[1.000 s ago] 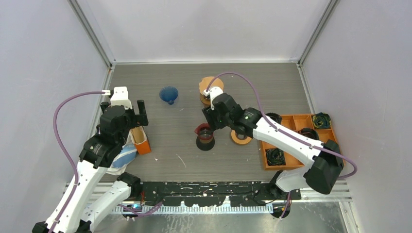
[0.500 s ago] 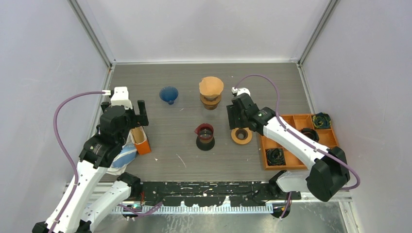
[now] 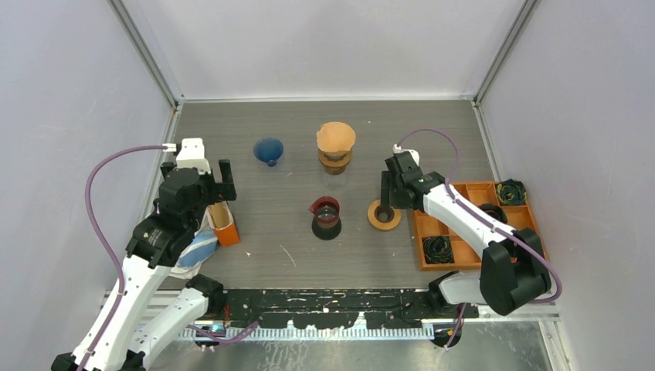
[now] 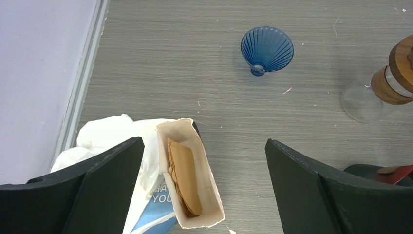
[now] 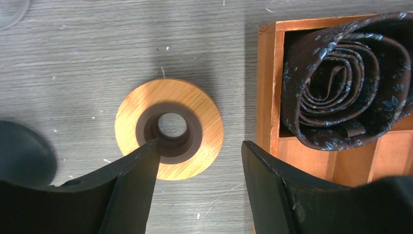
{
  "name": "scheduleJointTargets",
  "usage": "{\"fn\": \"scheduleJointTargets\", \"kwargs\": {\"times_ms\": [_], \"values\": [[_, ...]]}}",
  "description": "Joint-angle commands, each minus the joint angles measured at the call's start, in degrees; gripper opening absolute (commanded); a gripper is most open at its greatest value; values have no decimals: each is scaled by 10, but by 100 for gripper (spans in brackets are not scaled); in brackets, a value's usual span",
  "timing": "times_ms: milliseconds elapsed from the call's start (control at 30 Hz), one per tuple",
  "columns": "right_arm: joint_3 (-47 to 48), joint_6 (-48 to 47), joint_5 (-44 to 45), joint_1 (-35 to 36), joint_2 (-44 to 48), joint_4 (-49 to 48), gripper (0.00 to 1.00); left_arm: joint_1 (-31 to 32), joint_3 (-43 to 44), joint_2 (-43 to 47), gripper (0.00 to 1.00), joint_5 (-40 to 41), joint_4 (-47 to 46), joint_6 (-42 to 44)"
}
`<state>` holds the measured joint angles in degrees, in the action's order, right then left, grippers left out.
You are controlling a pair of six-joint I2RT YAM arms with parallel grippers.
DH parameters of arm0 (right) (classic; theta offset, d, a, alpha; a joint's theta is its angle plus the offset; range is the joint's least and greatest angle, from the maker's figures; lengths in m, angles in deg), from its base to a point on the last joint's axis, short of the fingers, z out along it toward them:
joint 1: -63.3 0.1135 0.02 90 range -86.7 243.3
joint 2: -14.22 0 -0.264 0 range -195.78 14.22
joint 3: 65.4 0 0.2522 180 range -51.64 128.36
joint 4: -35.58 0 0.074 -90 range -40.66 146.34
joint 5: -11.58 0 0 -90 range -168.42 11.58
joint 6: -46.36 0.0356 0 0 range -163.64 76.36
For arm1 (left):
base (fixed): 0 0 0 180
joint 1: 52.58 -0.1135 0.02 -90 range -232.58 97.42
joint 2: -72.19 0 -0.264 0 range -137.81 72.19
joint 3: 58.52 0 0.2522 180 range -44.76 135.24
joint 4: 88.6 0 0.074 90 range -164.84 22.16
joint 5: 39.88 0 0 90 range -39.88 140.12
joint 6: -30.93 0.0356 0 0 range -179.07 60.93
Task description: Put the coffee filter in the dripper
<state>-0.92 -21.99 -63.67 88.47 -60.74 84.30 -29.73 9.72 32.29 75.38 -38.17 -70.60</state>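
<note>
A brown paper coffee filter sits in the top of a glass dripper with a wooden collar at the back middle; its collar shows at the right edge of the left wrist view. A blue ribbed cone dripper stands empty to its left. My right gripper is open and empty, above a wooden ring. My left gripper is open and empty above an open box of brown filters.
The wooden ring lies beside an orange compartment tray holding rolled dark cloth. A black and red cup stands mid-table. A white and blue bag lies under the filter box.
My right arm has pulled away from the wooden-collared dripper, moving right and toward the near side, and the filter on it has come into view. The left arm has not moved.
</note>
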Motion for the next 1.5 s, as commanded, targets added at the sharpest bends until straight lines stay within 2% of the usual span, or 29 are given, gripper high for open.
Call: {"fn": "scheduleJointTargets", "kwargs": {"times_ms": [0,433,733,1167,1467], "values": [[-10,19,-4,-14,-23,-35,67,-3,3,1,99,-1,-28,0],[-19,19,-16,-29,-92,-60,61,-3,2,0,99,-2,-29,0],[-24,12,-64,-34,-123,-70,59,-3,2,-4,99,-4,-30,1],[-6,-2,-69,-35,-86,-42,35,-3,2,-5,99,-3,-29,2],[32,-13,-72,-33,-38,2,30,-2,2,-6,99,-3,-29,2]]}}
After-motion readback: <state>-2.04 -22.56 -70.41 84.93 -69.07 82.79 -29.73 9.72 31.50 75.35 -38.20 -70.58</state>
